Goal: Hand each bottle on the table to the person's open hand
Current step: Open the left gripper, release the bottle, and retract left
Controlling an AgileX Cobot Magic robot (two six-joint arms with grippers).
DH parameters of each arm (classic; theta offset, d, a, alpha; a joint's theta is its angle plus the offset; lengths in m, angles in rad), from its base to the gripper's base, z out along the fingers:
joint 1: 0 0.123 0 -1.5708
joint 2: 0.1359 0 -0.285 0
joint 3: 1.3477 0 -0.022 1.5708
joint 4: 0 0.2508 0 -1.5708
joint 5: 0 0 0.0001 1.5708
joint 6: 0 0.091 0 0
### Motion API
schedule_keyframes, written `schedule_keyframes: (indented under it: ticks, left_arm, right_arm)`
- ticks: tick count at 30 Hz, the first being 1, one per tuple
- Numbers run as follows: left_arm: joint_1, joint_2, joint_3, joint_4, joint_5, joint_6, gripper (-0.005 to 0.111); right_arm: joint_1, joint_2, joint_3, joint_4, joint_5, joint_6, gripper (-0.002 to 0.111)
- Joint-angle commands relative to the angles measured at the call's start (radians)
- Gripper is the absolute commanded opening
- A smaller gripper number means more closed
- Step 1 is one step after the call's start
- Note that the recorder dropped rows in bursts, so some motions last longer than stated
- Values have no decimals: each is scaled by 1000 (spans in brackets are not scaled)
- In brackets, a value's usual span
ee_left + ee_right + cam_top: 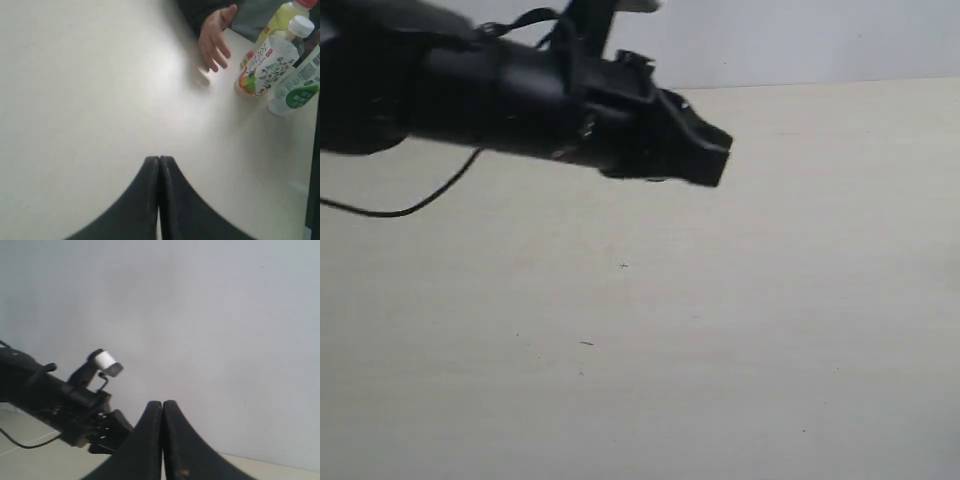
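left gripper clenched on nothing, bottles grouped by the person's hand

the left gripper [159, 165] has its jaws pressed together with nothing between them, hanging above a bare stretch of the table [90, 100]; the right gripper [162, 407] is likewise clenched and empty, raised and facing the wall [210, 315]; neither is ready to take anything as it stands.

outward from the left gripper, the person's hand [216, 40] rests at the table's far side, fingers drooping toward the surface rather than clearly palm-up; just beside it stand the bottles: the short white-labelled bottle [260, 67] nearest the hand, the green-and-white bottle [300, 75] with its white cap touching or almost touching it, the yellow bottle [287, 15] behind; a fourth cannot be made out.

to do the next pick well, i judge: open the jaws fully before approaching; come at the outermost bottle from its free side; grip mid-body, below the cap; lift straight up so the neighbours are not knocked; wait for the palm to turn up before letting go.
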Motion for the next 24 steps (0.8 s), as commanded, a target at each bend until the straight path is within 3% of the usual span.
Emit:
schedule_keyframes:
  ticks: [1, 3, 9, 17, 24]
  left_arm:
    - [2, -275, 279, -274, -26, 412, 1]
    - [2, -408, 374, -274, -19, 414, 1]
    - [2, -572, 456, -208, -19, 416, 1]
    - [2, -636, 458, -208, -20, 416, 1]
    - [3, -636, 458, -222, -126, 412, 1]
  right_arm:
    - [0, -5, 4, -7, 0, -1, 0]
    - [0, -5, 4, -7, 0, -1, 0]
    - [0, -5, 4, -7, 0, -1, 0]
    - [0, -5, 4, -7, 0, -1, 0]
    - [0, -5, 4, -7, 0, -1, 0]
